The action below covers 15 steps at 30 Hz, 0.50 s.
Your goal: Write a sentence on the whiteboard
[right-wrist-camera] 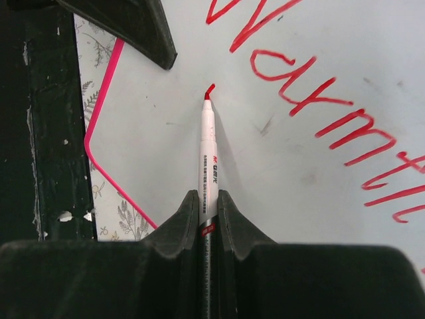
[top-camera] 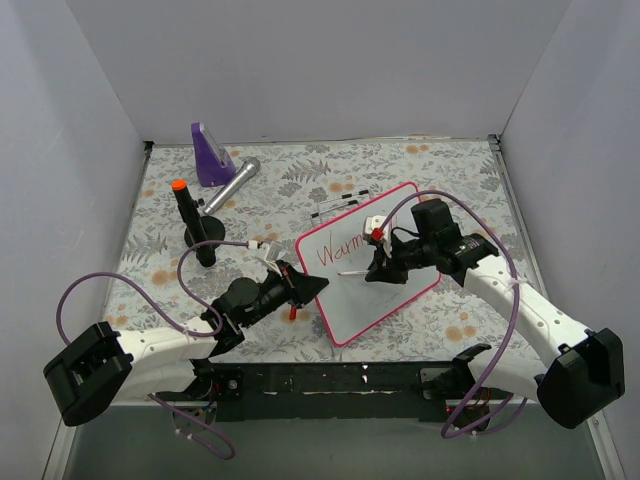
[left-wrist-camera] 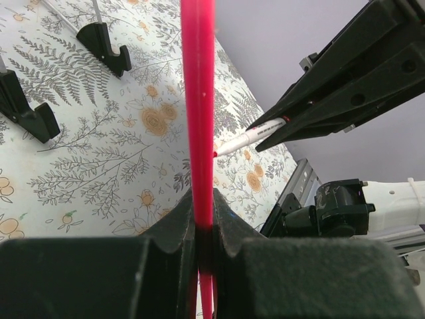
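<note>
from the left of the overhead view i see a purple wedge (top-camera: 210, 155), a silver cylinder (top-camera: 232, 185) and a black stand holding an orange-capped pen (top-camera: 190, 225). they sit on the floral table (top-camera: 450, 170), all well apart from the work. the left gripper (top-camera: 312, 288) sits at the near-left edge of the whiteboard (top-camera: 350, 300), which lies at an angle across the middle of the table. its wrist camera shows what the overhead cannot: the jaws are pinched tight on the pink-red frame, with two black clips (left-wrist-camera: 99, 40) on the cloth beyond. from above, the sentence (top-camera: 340, 250) reads only "warm". the right wrist view gives me more in red marker, "warmt", then strokes cut off by the picture's edge. the right gripper (top-camera: 375, 265) is narrow, clamped on the barrel of a white marker (right-wrist-camera: 208, 153). the marker's red tip touches the board at a short red stroke set apart from the first line. there is print on the barrel, but it is too small for me to read.
</note>
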Available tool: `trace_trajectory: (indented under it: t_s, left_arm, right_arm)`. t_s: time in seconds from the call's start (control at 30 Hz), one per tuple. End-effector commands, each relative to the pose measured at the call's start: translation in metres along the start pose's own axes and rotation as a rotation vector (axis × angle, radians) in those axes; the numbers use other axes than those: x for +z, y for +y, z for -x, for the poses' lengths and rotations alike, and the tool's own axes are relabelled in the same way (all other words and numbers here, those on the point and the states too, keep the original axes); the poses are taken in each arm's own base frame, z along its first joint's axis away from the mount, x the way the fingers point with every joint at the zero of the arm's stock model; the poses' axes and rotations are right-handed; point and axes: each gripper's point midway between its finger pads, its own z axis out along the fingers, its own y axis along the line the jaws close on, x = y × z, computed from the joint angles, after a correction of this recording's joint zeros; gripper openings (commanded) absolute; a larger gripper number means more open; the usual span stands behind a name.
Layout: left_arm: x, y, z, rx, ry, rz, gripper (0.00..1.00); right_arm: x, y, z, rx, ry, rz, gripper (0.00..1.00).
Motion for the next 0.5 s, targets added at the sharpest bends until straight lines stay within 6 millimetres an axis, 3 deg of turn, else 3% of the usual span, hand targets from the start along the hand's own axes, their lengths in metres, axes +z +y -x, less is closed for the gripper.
trace_trajectory:
  t_s: [0.0, 0.23, 0.47]
  left_arm:
    - [0.000, -0.020, 0.027, 0.032, -0.109, -0.074, 0.00]
    - [-0.001, -0.019, 0.027, 0.036, -0.111, -0.074, 0.00]
    - [-0.003, -0.020, 0.026, 0.038, -0.108, -0.079, 0.00]
  right_arm:
    - [0.003, 0.000, -0.010, -0.002, 0.014, -0.008, 0.01]
    - [0.001, 0.007, -0.019, -0.011, 0.035, 0.010, 0.01]
    - [-0.003, -0.007, -0.011, -0.018, 0.037, -0.049, 0.01]
